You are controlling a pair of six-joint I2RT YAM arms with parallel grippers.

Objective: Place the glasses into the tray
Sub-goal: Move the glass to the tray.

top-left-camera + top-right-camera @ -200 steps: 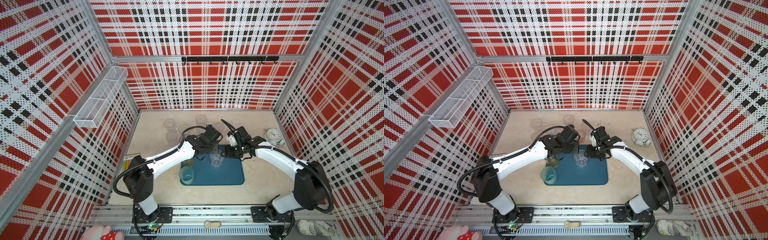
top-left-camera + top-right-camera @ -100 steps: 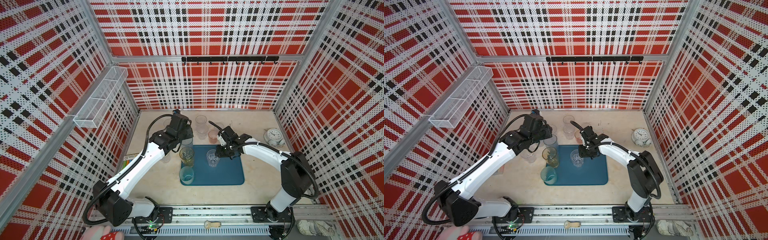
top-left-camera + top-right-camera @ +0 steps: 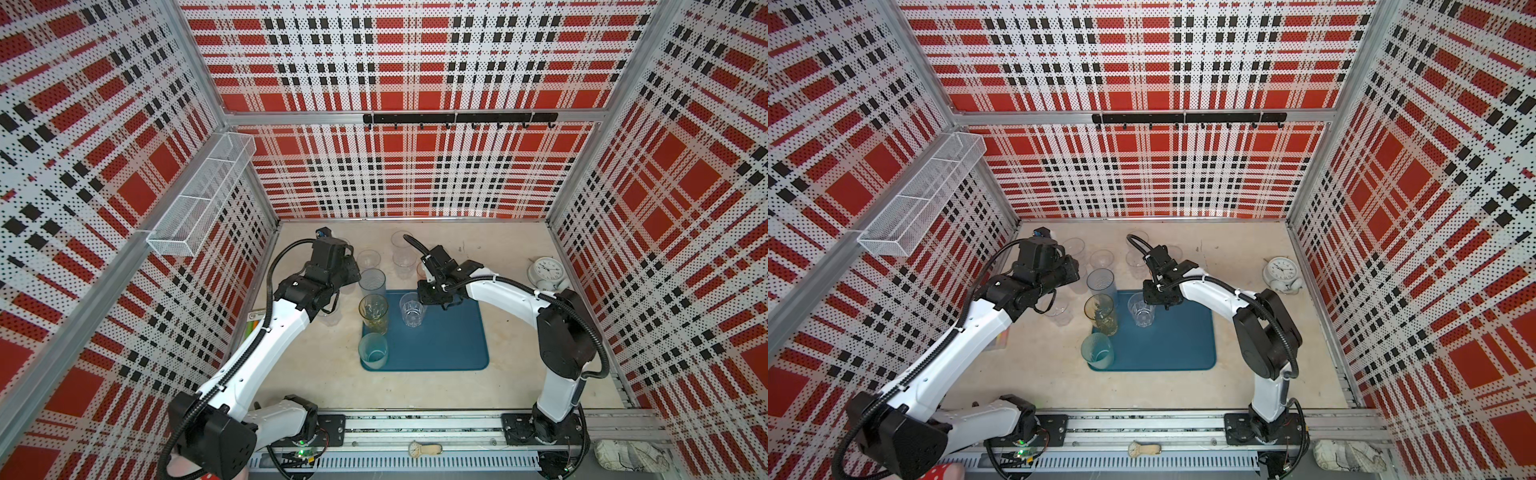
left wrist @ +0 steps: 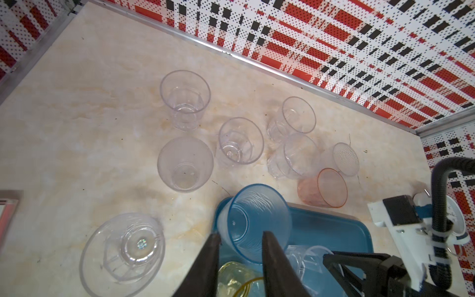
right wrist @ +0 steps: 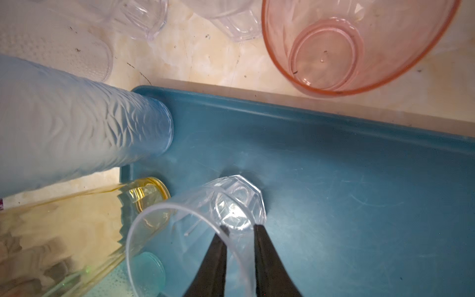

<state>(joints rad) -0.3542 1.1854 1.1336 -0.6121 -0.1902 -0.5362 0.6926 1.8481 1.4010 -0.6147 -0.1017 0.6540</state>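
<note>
Four glasses stand in the tray, eight outside; narrow right jaws straddle clear glass's rim, grip unclear.

The tray is open across its right half. Its left edge is lined by the grey-blue glass, amber glass and teal glass, with a clear glass just inside. Beyond it, loose glasses crowd the far edge of the counter.

Bright, even light; blurred wrist foregrounds.
</note>
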